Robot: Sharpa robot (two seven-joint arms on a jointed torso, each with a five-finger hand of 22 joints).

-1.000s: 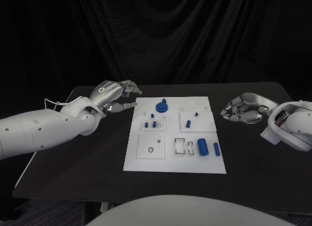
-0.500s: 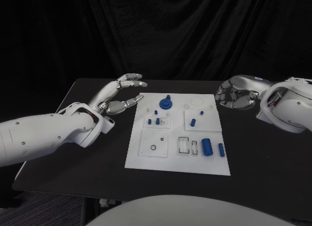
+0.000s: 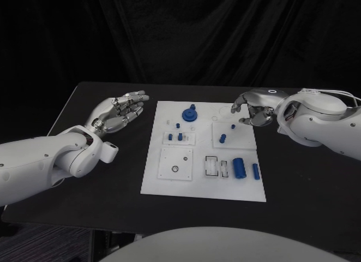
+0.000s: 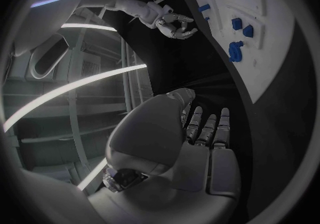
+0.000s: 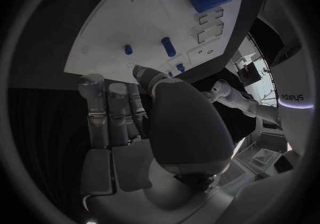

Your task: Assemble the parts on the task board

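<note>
Hovering with fingers extended, empty: left hand [image 3: 118, 113] left of task board [image 3: 204, 188]; right hand [image 3: 253, 108] over its far right corner.

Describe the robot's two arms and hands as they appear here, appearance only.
Both arms are smooth, rounded white shells. The left arm has small dark dots along its casing; the right arm carries a thin white cable looping near the wrist. Each ends in a silver metallic hand with jointed fingers: the left hand and the right hand. The body bears dark lettering in the left wrist view.
</note>
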